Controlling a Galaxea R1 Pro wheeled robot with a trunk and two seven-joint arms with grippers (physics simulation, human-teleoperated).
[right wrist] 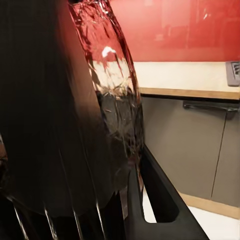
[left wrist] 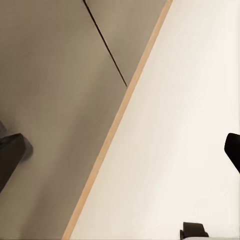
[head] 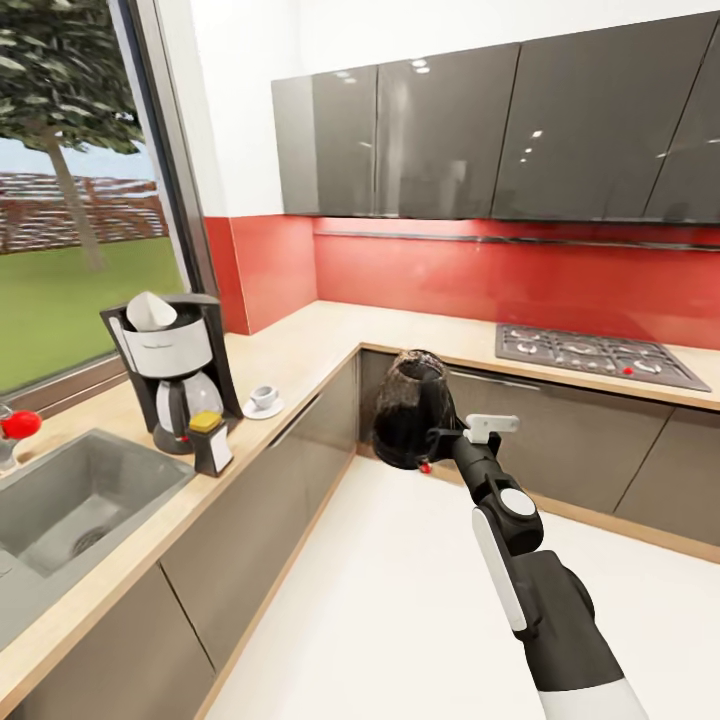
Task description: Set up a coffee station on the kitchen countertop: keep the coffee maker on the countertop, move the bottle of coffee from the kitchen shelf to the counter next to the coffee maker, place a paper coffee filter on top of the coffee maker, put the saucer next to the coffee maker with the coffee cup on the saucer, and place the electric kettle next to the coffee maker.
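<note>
The black-and-white coffee maker [head: 175,370] stands on the wooden countertop [head: 310,345] by the window, with a white paper coffee filter [head: 150,310] on top. In front of it is the small bottle of coffee [head: 210,442] with a yellow lid. To its right a white coffee cup [head: 264,395] sits on a saucer [head: 262,409]. My right gripper [head: 440,436] is shut on the dark glassy electric kettle [head: 412,410], held in the air over the floor near the counter's corner. Close up, the kettle [right wrist: 75,100] rests against a finger [right wrist: 160,195]. My left gripper [left wrist: 120,155] is open over the floor.
A steel sink [head: 70,500] is set in the counter left of the coffee maker, with a red object [head: 20,424] at its edge. A gas hob [head: 595,355] lies on the back counter. Grey cabinet fronts [left wrist: 55,100] line the white floor [head: 400,600].
</note>
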